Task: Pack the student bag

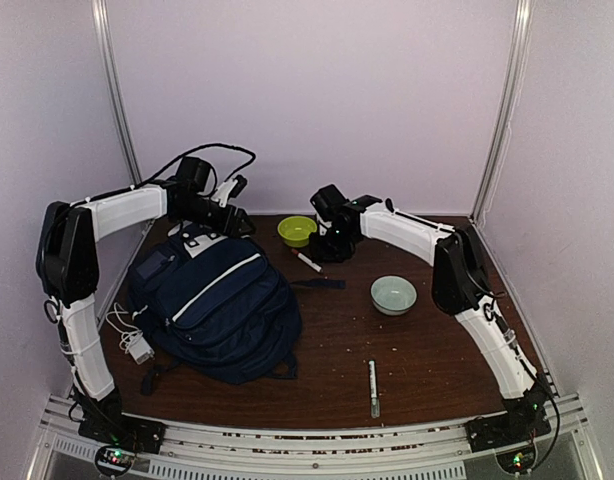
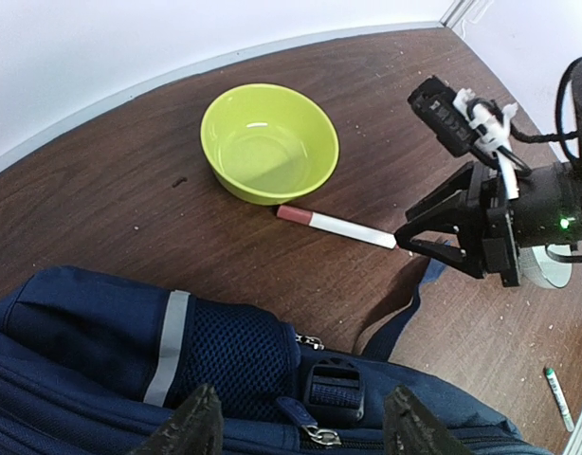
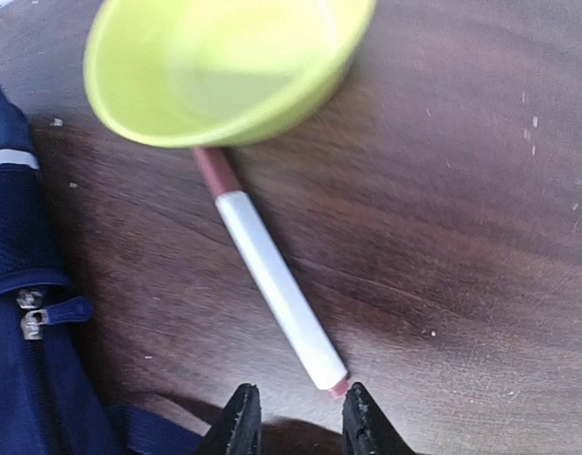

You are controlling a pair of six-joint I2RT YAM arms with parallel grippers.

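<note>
- Lime-green bowl (image 1: 297, 231) at the back of the brown table (image 1: 427, 360)
- Red-capped white marker (image 1: 307, 261) just beside it
- Pale bowl (image 1: 393, 295) farther right
- Second marker (image 1: 373, 388) near the front edge

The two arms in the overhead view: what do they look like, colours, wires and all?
Both the left arm and right arm have white tube-shaped sections joined by bulky black joints. A black cable loops above the left one, and small green lights glow at their bases. Each ends in a black two-fingered claw, like the right claw.

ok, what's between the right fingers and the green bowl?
A white marker, red cap by the bowl, other end right at the fingers. Clearest in the right wrist view.
</note>
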